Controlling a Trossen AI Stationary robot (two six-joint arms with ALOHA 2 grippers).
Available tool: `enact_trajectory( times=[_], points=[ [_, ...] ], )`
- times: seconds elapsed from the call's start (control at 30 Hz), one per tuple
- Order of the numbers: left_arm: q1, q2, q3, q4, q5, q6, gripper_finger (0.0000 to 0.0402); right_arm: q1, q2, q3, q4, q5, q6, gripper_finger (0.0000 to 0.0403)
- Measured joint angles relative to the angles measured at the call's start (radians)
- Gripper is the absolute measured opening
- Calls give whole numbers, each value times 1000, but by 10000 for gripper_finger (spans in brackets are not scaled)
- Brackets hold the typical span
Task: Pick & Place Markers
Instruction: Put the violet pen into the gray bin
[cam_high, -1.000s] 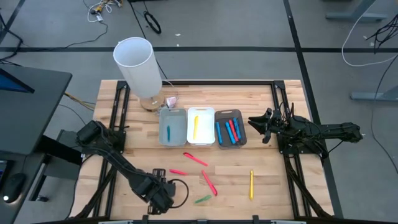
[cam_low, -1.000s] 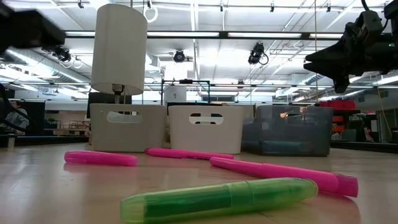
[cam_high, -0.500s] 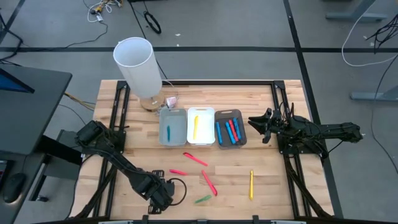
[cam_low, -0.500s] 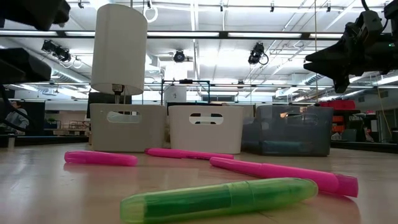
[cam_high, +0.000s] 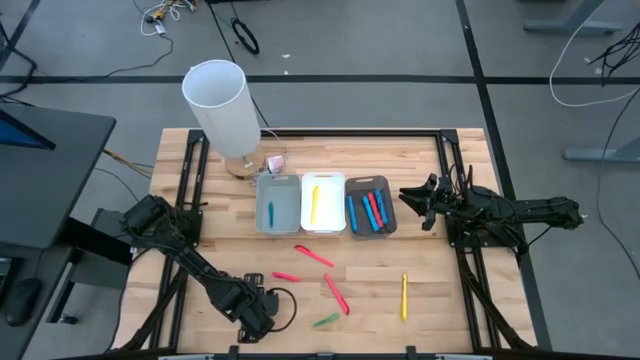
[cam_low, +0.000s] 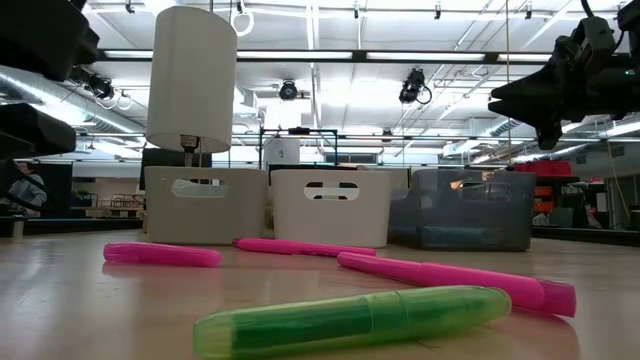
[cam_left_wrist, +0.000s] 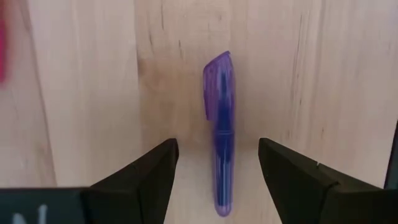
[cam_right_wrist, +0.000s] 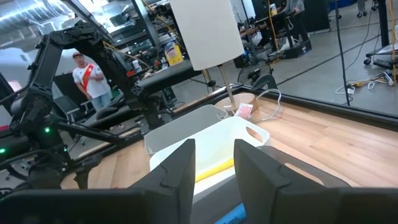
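Change: left gripper (cam_left_wrist: 216, 163) has lowered toward the surface, fingers spread astride short purple plastic marker (cam_left_wrist: 220, 134), ungrasped.
Right gripper (cam_high: 412, 199): unmoved, part-open, empty.

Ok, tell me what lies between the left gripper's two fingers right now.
In the left wrist view, a purple marker lies on the bare wooden table, lengthwise in the gap of the open left gripper, touching neither finger.

Even, bright overhead light; ceiling strips (cam_low: 330, 55) glare white in the low view. There the green marker (cam_low: 350, 320) up close is soft, the bins (cam_low: 330, 205) behind sharper. Between the left gripper's (cam_left_wrist: 217, 171) fingers, the purple marker (cam_left_wrist: 221, 134) is slightly blurred, casting a faint shadow.
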Motion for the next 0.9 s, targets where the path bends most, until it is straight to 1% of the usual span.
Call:
enact_trajectory(
  times=[0.1, 0.2, 0.57, 0.7, 0.8, 0.9],
  points=[
    [0, 3, -1, -1, -15, -14, 232, 0, 0, 0, 0, 0, 0, 111],
    [0, 4, -1, -4, -40, -18, 214, 0, 0, 0, 0, 0, 0, 111],
    [0, 6, -4, -8, -85, -55, 95, 0, 0, 0, 0, 0, 0, 111],
    [0, 7, -4, -4, -87, -50, 60, 0, 0, 0, 0, 0, 0, 111],
    [0, 7, -4, -4, -89, -50, 44, 0, 0, 0, 0, 0, 0, 111],
    [1, 7, -4, -4, -88, -56, 42, 0, 0, 0, 0, 0, 0, 111]
  ],
)
